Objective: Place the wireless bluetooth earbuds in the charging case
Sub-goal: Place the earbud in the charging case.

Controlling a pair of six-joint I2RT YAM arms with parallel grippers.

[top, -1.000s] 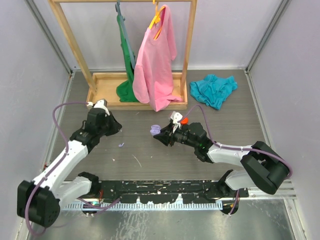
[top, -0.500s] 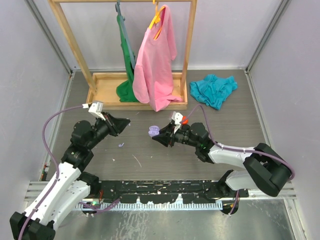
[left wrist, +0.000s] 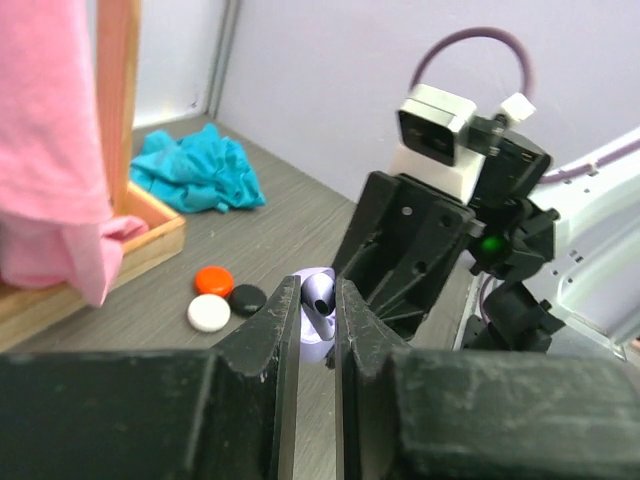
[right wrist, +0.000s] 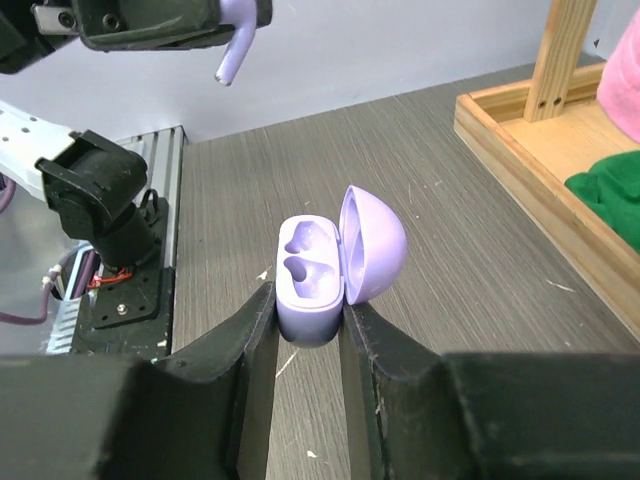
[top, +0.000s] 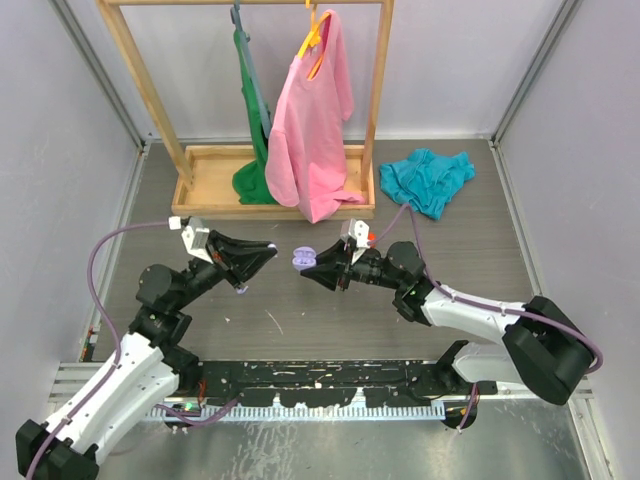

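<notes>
My left pincer (left wrist: 318, 296), pinching a lilac bud (right wrist: 231, 55), has swung up to the open case (right wrist: 318, 262) my right pincer (right wrist: 307, 302) pinches. Drop-in looks next.

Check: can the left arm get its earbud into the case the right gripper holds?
Probably yes: the case sits lid-open in the right gripper, both sockets empty, nothing between it and the earbud in the left gripper.

I see smooth, faintly glossy lilac plastic on the charging case (right wrist: 315, 285) and the earbud (right wrist: 232, 55), grainy matt black plastic on the left pincer (left wrist: 318, 300) and right pincer (right wrist: 308, 310), a matt grey wood-grain tabletop (right wrist: 480, 260), and bare pale wood on the rack (right wrist: 560, 50).
</notes>
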